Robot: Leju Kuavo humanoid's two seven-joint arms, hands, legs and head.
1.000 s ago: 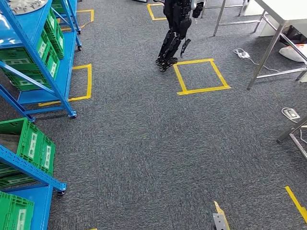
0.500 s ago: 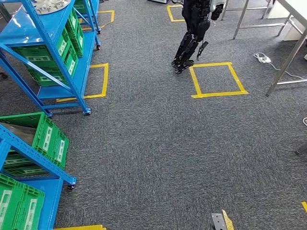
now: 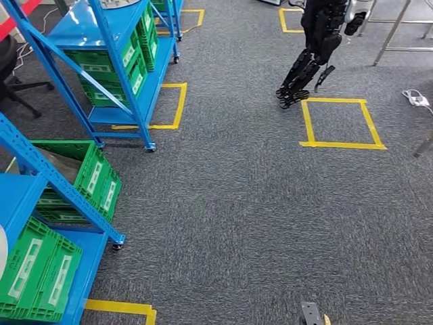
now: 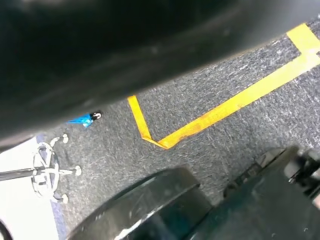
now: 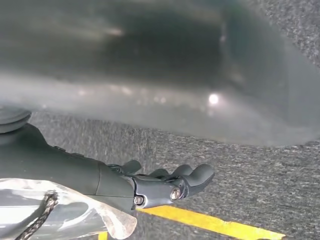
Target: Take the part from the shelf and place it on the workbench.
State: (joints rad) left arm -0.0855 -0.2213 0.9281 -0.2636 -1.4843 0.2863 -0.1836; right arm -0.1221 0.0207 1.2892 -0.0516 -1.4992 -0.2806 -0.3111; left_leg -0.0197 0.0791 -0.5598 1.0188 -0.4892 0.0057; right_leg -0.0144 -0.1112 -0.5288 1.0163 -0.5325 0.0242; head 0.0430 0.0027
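I see grey carpet [image 3: 219, 217] marked with yellow tape squares [image 3: 339, 122], one just beside the feet of a second black humanoid robot [image 3: 319, 47] standing at the far side. Green crates [image 3: 38, 271] sit on the low levels of the blue racks on my left, and a dark office chair [image 3: 13, 68] stands beyond them. A white power strip [image 3: 415, 98] lies on the carpet at the right edge.

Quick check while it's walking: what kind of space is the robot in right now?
Likely a robotics lab or workshop floor laid out as a mock warehouse: blue steel shelving racks on castors holding green plastic crates, yellow tape squares marking stations on grey carpet, and a second black legged robot standing nearby.
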